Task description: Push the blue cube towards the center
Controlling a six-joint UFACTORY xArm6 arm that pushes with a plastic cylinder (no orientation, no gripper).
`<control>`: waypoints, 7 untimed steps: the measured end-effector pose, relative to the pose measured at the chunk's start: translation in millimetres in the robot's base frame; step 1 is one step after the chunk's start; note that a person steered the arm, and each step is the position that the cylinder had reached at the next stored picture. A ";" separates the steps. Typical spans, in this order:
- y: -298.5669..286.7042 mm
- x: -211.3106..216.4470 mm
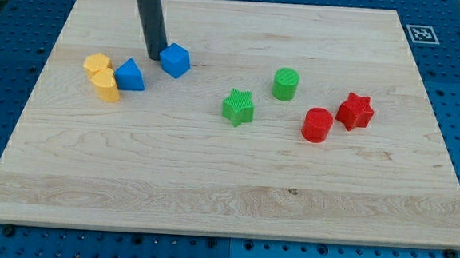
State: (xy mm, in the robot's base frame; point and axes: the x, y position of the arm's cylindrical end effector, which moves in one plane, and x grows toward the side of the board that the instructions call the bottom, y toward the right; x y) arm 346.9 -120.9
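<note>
1. Nearest the camera, the board's (225, 217) lower half carries no blocks; keep your push aimed at mid-frame.
2. You have no gripper, only my tip (154, 57), just left of the blue cube (175, 60) in the upper left.
3. Push right and slightly down, stopping short of the green star (238, 107).
4. Avoid the blue triangular block (129, 76).

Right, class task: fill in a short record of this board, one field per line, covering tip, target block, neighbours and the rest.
tip: my tip sits just left of the blue cube, about touching
left group: blue triangle, two yellow blocks
middle: green star, green cylinder
right: red cylinder, red star
surface: wooden board
</note>
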 end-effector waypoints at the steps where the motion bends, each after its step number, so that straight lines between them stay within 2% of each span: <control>1: 16.3 7.5; 7: 25.7 38.9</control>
State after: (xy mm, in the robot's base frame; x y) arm 385.8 -95.2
